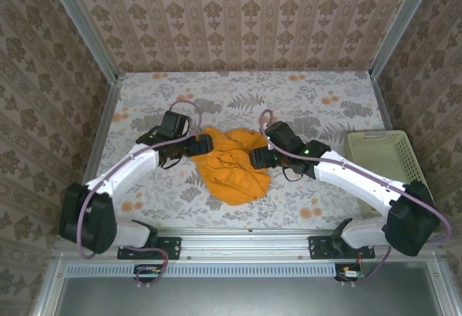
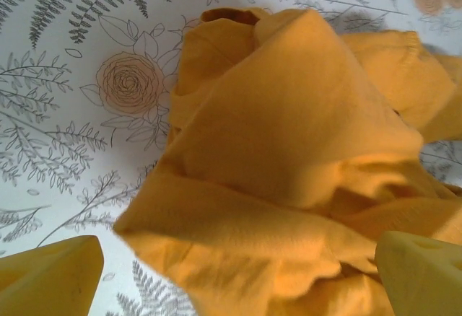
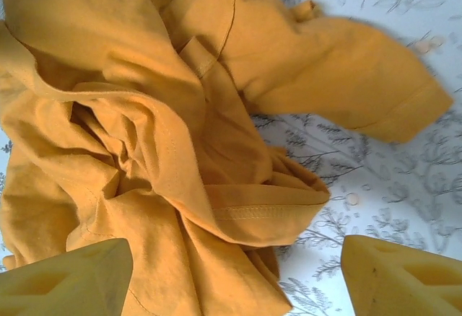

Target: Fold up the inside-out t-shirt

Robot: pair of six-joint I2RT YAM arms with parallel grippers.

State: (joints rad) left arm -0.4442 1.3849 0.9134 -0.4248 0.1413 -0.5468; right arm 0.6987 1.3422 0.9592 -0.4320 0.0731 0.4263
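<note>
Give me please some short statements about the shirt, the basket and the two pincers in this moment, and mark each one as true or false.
1. The t-shirt lies crumpled on the table. True.
2. The t-shirt is inside the basket. False: the basket stands at the table's right edge, apart from the shirt.
3. The left pincer is shut on the cloth. False: its fingers stand wide apart and hold nothing.
4. The right pincer is open. True.
5. The t-shirt lies between the two pincers. True.
</note>
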